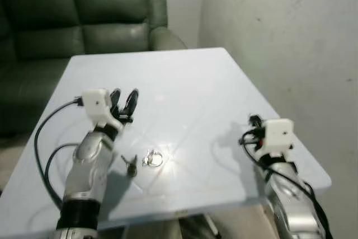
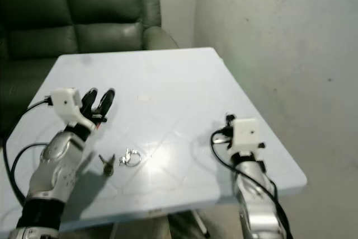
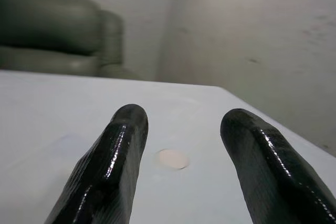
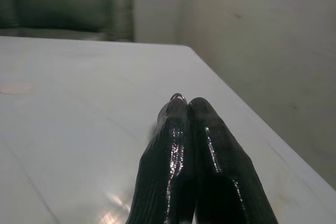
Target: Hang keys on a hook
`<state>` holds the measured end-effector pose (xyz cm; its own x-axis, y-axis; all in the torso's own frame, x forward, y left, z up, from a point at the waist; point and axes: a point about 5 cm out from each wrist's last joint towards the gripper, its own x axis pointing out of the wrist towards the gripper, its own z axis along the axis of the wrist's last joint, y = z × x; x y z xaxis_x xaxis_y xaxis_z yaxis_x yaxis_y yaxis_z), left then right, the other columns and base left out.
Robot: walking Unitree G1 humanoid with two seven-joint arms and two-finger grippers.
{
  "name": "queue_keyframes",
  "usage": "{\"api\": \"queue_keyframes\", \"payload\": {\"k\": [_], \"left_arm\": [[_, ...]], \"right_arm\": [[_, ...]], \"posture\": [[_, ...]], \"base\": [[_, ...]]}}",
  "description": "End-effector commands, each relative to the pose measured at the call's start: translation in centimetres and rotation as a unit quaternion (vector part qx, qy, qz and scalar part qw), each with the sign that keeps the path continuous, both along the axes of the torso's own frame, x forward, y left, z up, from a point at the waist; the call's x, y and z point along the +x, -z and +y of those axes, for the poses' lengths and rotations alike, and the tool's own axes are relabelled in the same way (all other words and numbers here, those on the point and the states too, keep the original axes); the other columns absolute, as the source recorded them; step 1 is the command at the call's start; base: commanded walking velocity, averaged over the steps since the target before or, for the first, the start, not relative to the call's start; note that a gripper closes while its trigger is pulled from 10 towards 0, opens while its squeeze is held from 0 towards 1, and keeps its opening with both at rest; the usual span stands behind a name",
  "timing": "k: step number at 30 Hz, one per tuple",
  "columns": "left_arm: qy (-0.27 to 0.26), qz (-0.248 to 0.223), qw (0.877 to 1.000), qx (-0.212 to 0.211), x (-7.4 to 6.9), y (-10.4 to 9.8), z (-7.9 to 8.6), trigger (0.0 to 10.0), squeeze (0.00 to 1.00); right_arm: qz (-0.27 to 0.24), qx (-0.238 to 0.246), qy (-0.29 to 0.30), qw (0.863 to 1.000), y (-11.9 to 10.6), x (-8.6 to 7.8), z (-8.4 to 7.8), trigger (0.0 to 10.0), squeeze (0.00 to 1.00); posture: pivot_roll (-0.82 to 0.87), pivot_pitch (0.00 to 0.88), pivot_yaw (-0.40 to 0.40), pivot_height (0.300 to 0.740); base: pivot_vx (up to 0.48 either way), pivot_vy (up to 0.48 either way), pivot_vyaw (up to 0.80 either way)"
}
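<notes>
- Left eye view: the keys (image 1: 142, 160) lie flat on the tabletop (image 1: 184, 82), at about 5 o'clock from the left gripper (image 1: 124, 103) and close to that arm. The left gripper hangs above the surface beyond them, fingers apart, holding nothing. No hook can be made out, so a walk with the keys probably lies ahead, and a thin grasp could drop them.
- Right eye view: the right gripper (image 2: 229, 120) sits near the tabletop's 3 o'clock edge, well apart from the keys.
- Left wrist view: the left fingers (image 3: 107, 166) stand moderately wide, aimed past the keys; closing from here would likely catch only air.
- Right wrist view: the right fingers (image 4: 181, 161) are pressed together, with what may be a small ring at the tips, too unclear to name.
</notes>
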<state>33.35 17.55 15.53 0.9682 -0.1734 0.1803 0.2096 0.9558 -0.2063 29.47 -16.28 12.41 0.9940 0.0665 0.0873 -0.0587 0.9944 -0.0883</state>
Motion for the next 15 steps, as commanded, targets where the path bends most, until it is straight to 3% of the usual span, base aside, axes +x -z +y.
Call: {"api": "queue_keyframes", "payload": {"k": [1,15], "left_arm": [[0.008,-0.004,1.0,0.0,0.35,-0.51,-0.73,10.0,0.0],[-0.009,0.012,1.0,0.001,0.56,-0.28,-0.55,10.0,0.0]], "right_arm": [[-0.005,-0.006,0.01,1.0,-0.28,0.03,-0.63,10.0,0.0],[-0.006,-0.01,0.011,1.0,-0.38,0.08,-0.79,10.0,0.0]], "posture": [[0.11,0.0,0.04,0.74],[0.11,0.0,0.036,0.74]], "base": [[0.0,0.0,-0.77],[0.0,0.0,-0.77]]}}
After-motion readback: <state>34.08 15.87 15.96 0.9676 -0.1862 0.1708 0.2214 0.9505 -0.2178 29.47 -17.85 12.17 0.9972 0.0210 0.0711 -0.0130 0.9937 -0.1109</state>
